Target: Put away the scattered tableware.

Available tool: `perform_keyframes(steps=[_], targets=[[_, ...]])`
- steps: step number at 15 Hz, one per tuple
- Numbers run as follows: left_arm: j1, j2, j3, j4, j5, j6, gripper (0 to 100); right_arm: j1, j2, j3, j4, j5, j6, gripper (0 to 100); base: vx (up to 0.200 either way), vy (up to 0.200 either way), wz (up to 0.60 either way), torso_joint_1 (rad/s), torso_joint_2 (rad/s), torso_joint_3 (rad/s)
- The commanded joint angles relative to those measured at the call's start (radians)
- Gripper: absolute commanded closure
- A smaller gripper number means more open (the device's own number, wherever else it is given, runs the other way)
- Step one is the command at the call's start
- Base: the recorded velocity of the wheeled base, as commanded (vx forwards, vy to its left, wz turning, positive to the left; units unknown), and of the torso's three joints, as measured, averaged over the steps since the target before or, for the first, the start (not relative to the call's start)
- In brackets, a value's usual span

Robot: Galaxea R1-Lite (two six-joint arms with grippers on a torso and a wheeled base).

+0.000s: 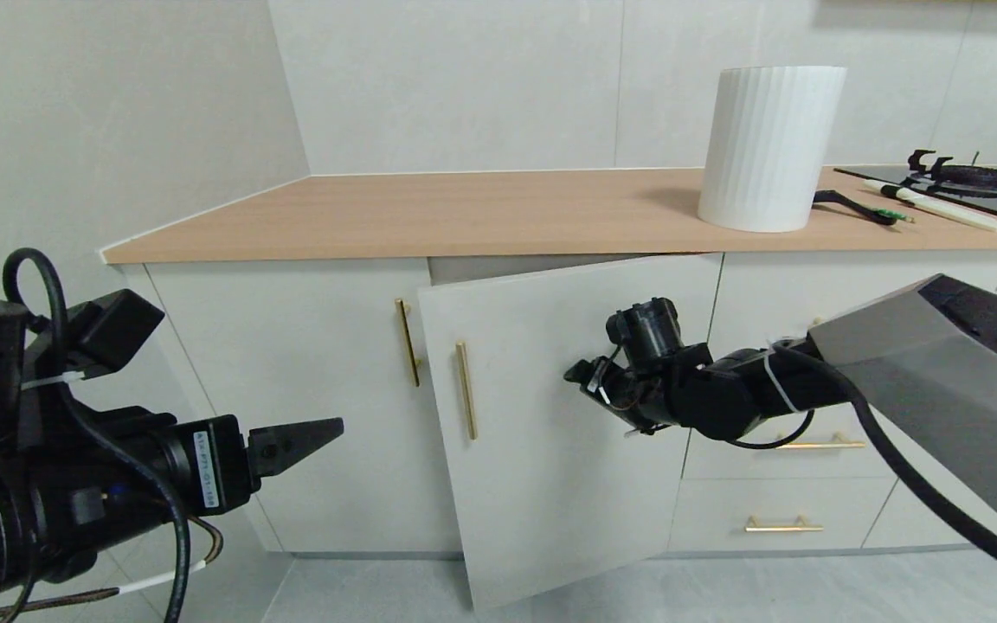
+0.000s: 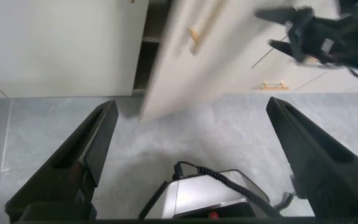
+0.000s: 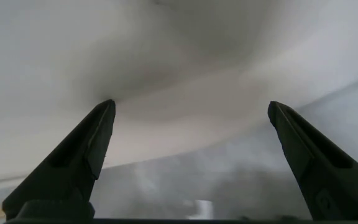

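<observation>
The right claw (image 1: pixel 587 377) is in front of the open cabinet door (image 1: pixel 550 433), very near to its pale face, at about the middle height of the door. In the right wrist view its two fingers (image 3: pixel 86 155) are spread wide, with nothing between them, and behind them is a blurred pale surface. The gold door handle (image 1: pixel 465 389) is to the left of this claw, a little apart from it.

The left claw (image 1: pixel 325 428) hangs lower and well to the left of the right claw, in front of the closed left cabinet door (image 1: pixel 291 363), and it does not touch it. Its fingers (image 2: pixel 79 162) are also wide apart and hold nothing. Between them the left wrist view shows the grey floor (image 2: pixel 197 137) and the lower edge of the open door.

The tableware lies on the wooden tabletop (image 1: pixel 464 212), above and to the right of the right claw and well apart from both claws. A tall white ribbed container (image 1: pixel 771 147) stands upright there. Just beside it, on the far side from the claws, lie a black-handled utensil (image 1: pixel 853 206) and a long pale utensil (image 1: pixel 940 208). The pale one lies next to the black stove burner (image 1: pixel 974 173). Below the tabletop, to the right of the right claw, are drawers with gold handles (image 1: pixel 782 524).
</observation>
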Motion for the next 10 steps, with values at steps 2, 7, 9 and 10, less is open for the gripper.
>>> perform_keyframes(steps=[2, 7, 9, 10], targets=[[0.000, 0.000, -0.001, 0.000, 0.001, -0.001, 0, -0.029, 0.084, -0.085, 0.002, -0.006, 0.053, 0, 0.000, 0.000, 0.00, 0.000, 0.00, 0.000], [0.000, 0.001, -0.001, 0.000, -0.001, -0.001, 0, -0.075, 0.114, -0.148, 0.007, -0.013, 0.116, 0, 0.000, 0.000, 0.00, 0.000, 0.00, 0.000], [0.000, 0.001, -0.001, 0.000, -0.001, -0.001, 0, -0.083, 0.121, -0.159, 0.007, -0.030, 0.121, 0, 0.000, 0.000, 0.00, 0.000, 0.00, 0.000], [0.000, 0.001, -0.001, 0.000, -0.001, -0.001, 0, -0.089, 0.125, -0.169, 0.007, -0.039, 0.121, 0, 0.000, 0.000, 0.00, 0.000, 0.00, 0.000]])
